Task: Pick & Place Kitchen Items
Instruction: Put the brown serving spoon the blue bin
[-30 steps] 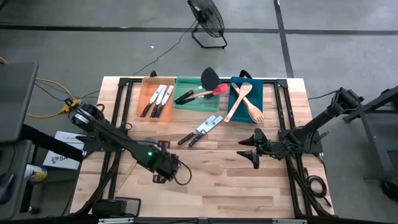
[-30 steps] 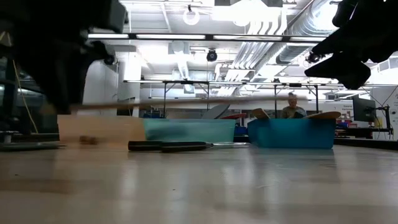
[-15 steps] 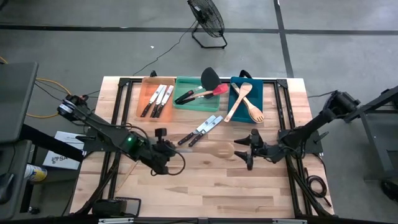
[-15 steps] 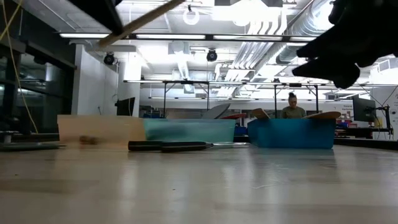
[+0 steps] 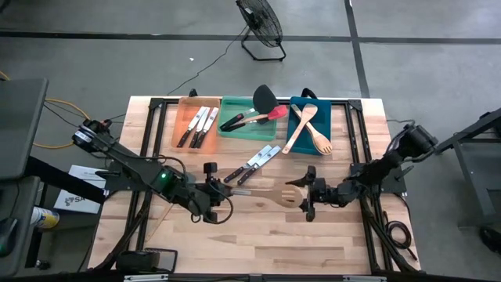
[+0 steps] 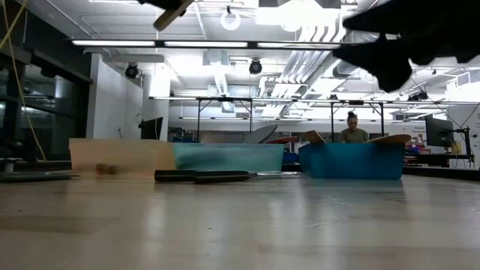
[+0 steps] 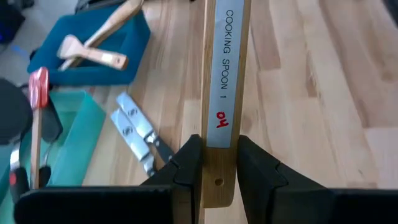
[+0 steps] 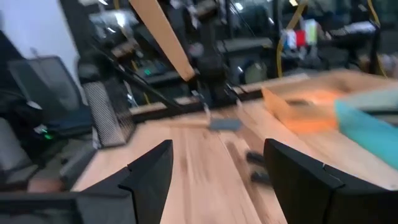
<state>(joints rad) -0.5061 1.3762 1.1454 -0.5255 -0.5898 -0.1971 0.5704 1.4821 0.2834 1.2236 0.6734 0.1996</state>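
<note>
Wooden cooking spoon clamped by handle in L gripper, held above table centre w/ head toward R gripper, R fingers spread wide w/ nothing btwn, two knives on tabletop near green tray.

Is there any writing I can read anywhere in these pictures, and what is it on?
"COOKING SPOON 1": black print on a white label on the handle of the wooden spoon held in the left tool.
"04": red handwriting on the same label; the reading is uncertain.
Small round marks on the knife blades lying on the table: too small to read.
Nothing else legible in any view.
</note>
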